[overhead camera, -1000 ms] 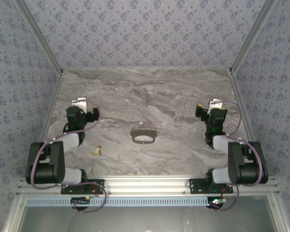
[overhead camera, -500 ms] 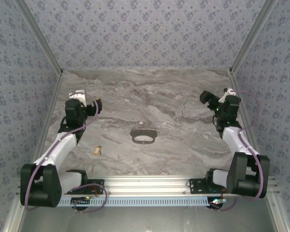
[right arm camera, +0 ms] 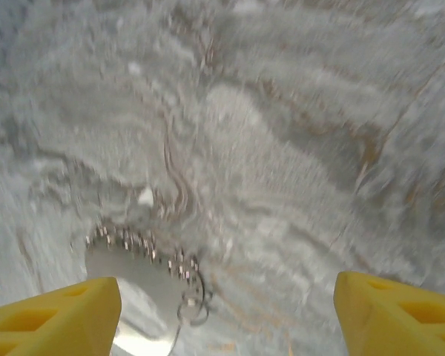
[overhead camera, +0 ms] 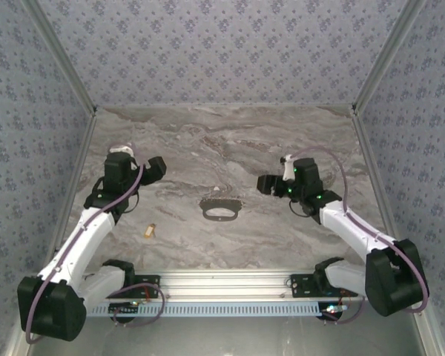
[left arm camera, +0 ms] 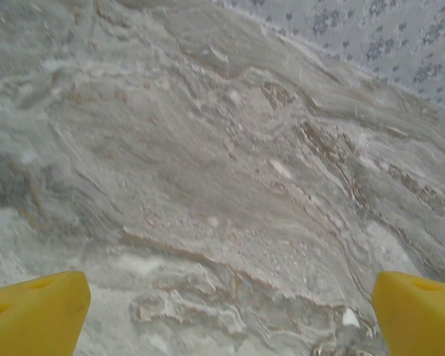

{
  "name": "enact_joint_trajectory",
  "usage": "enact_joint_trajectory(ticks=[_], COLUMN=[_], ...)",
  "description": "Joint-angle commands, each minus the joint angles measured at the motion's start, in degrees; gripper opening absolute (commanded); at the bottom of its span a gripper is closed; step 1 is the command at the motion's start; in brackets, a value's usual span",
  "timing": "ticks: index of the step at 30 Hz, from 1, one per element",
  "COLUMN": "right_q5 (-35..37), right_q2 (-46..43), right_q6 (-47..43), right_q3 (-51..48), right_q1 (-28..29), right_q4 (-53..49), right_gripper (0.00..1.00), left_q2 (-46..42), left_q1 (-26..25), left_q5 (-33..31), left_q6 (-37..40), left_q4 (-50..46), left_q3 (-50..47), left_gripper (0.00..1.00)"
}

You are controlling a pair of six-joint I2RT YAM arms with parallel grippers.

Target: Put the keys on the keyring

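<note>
Marble-pattern bench [overhead camera: 245,141], blue-patterned walls [overhead camera: 222,52] on three sides. Keyring [overhead camera: 220,210] lies flat at bench centre. Key [overhead camera: 150,231] lies apart from it, to the near left. Bare marble separates both arms from the keyring.

Left arm stretched forward; left fingers [left arm camera: 37,311] released, spread wide over bare marble. Right arm angled inward; right fingers [right arm camera: 52,315] released, tilted down towards the keyring.

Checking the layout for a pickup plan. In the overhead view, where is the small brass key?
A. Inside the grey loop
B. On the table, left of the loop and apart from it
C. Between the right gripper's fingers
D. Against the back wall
B: the overhead view shows the key lying on the table, left of the keyring, with bare surface between them.
</note>
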Motion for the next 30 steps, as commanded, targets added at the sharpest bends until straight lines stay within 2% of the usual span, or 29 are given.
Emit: enact_joint_trajectory(ticks=[1,9,18,30], right_q5=[4.36,2.77,2.76,2.15], right_q2=[0.83,10.83,18.35,23.59], right_q6=[-1.32,-1.36,-0.88,-1.37], right_q3=[-3.01,-2.29,0.33,3.73], right_q1=[3.35,8.95,12.39,13.15], right_q4=[-3.09,1.43,4.93,7.31], right_gripper=[0.75,0.59,0.55,0.49], left_q2=[-0.44,2.85,4.85,4.14], left_q1=[-2.24,-6.89,-8.40,-8.45], left_q5=[0.70,-0.04,-0.68,-1.05], left_q6=[-4.38,-6.45,-5.52,-4.45], left_q4=[-5.22,-3.73,-3.14,-3.80], left_q3=[1.81,2.65,3.83,3.13], left_gripper=[0.98,0.98,0.98,0.98])
